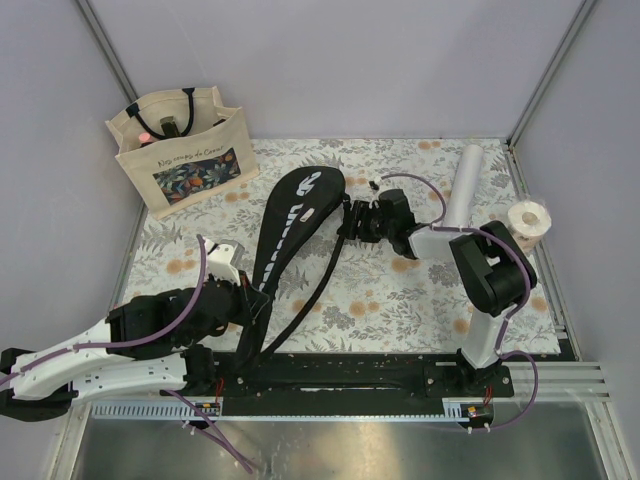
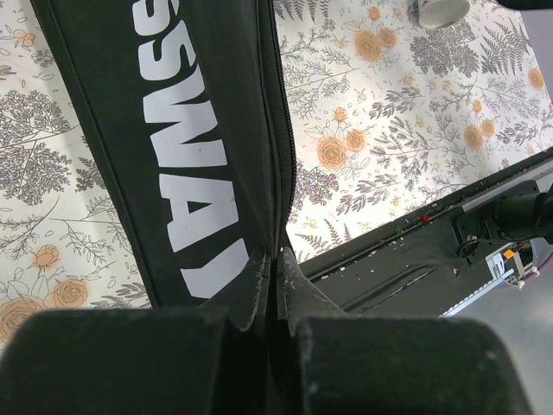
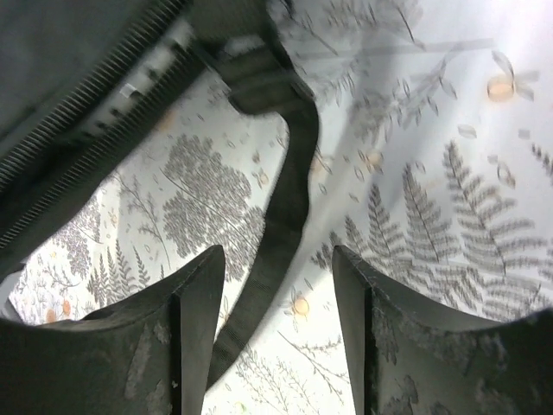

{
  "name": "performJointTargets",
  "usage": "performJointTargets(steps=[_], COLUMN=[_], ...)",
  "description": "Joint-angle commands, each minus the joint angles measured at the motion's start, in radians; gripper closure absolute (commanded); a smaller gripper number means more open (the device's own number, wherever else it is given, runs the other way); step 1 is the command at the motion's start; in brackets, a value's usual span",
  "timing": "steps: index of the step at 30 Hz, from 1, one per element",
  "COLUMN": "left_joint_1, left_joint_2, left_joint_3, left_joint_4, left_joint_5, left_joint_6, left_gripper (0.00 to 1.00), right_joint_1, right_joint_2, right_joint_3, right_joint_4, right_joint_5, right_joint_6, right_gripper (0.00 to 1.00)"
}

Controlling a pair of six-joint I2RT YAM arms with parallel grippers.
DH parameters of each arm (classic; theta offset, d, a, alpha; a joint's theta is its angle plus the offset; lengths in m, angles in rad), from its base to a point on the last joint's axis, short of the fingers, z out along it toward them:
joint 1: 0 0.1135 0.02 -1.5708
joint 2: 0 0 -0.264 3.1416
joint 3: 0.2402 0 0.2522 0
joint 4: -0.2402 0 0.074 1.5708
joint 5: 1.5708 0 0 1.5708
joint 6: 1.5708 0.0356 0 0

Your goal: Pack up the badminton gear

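We note the black cover [image 1: 297, 210] lying diagonally on the floral cloth [image 1: 400, 290], head away from the arms. We see the left gripper [image 2: 275, 264] pinched tight on its zipper edge, and the right gripper [image 3: 276, 259] with fingers apart above the strap [image 3: 292, 194]. The white tube [image 1: 465, 185] lies to the right.

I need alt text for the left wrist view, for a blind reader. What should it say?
The left fingers are shut on the zipper edge of the black cover with white lettering, which lies on the floral tablecloth.
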Motion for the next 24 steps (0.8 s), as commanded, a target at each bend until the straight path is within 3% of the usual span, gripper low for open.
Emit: performJointTargets(steps=[1, 9, 15, 17, 21, 24], left_joint_1=[0.003, 0.003, 0.003, 0.003, 0.003, 0.003], left_joint_2=[0.001, 0.008, 0.0, 0.001, 0.015, 0.035], left_joint_3=[0.036, 0.022, 0.008, 0.005, 0.002, 0.0], left_joint_4=[0.101, 0.13, 0.144, 0.145, 0.138, 0.118], left_joint_5=[-0.049, -0.051, -0.057, -0.059, -0.069, -0.086], left_joint_6=[-0.009, -0.009, -0.014, -0.011, 0.0, 0.008], left_gripper=[1.0, 1.0, 1.0, 1.0, 1.0, 1.0], right_joint_1=[0.0, 0.012, 0.012, 0.012, 0.006, 0.003], right_joint_2=[0.004, 0.091, 0.146, 0.16, 0.108, 0.001], right_joint_3=[-0.059, -0.122, -0.127, -0.13, -0.176, -0.196], right_joint_4=[0.145, 0.392, 0.541, 0.588, 0.654, 0.612], right_joint_5=[-0.008, -0.065, -0.106, -0.134, -0.158, -0.164], right_joint_6=[0.138, 0.316, 0.4, 0.42, 0.447, 0.433], right_gripper=[0.38, 0.39, 0.45, 0.56, 0.99, 1.0])
